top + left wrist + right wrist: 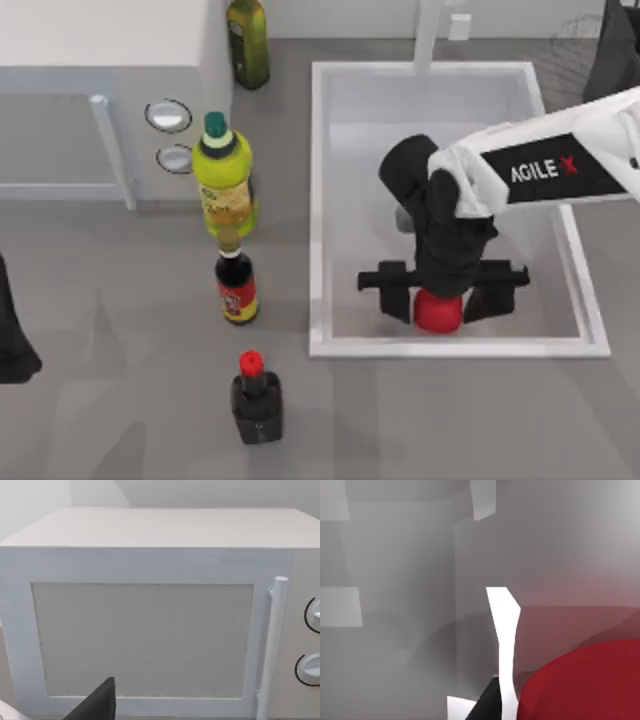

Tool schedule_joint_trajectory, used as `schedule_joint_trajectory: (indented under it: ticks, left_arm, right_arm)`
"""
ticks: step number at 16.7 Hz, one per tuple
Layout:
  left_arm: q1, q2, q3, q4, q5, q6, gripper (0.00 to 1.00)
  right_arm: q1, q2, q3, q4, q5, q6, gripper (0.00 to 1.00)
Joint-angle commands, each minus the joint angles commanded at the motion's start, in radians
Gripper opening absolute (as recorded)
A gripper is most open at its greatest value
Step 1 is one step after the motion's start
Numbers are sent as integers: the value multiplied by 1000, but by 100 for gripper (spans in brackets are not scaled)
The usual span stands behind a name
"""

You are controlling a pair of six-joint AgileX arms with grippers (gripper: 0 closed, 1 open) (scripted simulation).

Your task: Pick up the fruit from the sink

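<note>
The fruit (437,314), a small bright-red rounded ball, lies on the pale grey floor of the sink (450,347), close to the front wall. My right gripper (438,300) reaches down into the basin from the right. Its two black fingers stand at the fruit's left and right sides, still open around it. In the right wrist view the fruit (585,685) looms large and red, right beside one dark finger (487,705). My left gripper (10,345) is parked at the table's left edge, far from the sink.
Left of the sink stand a yellow-green bottle (225,185), a dark sauce bottle (237,285) and a black bottle with a red cap (256,400). A white microwave (100,60) and an olive bottle (247,40) are at the back left. A tap (428,30) rises behind the sink.
</note>
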Motion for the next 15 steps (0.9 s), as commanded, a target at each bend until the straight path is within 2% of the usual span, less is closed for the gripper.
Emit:
schedule_joint_trajectory:
  ticks: [2, 3, 10, 15]
  left_arm:
    - [0, 0, 0, 0, 0, 0, 100]
    - [0, 0, 0, 0, 0, 0, 100]
    - [0, 0, 0, 0, 0, 0, 100]
    - [0, 0, 0, 0, 0, 0, 100]
  right_arm:
    - [0, 0, 0, 0, 0, 0, 2]
    - [0, 0, 0, 0, 0, 0, 0]
    - [0, 0, 0, 0, 0, 0, 0]
    - [0, -72, 81, -106, 23, -9, 0]
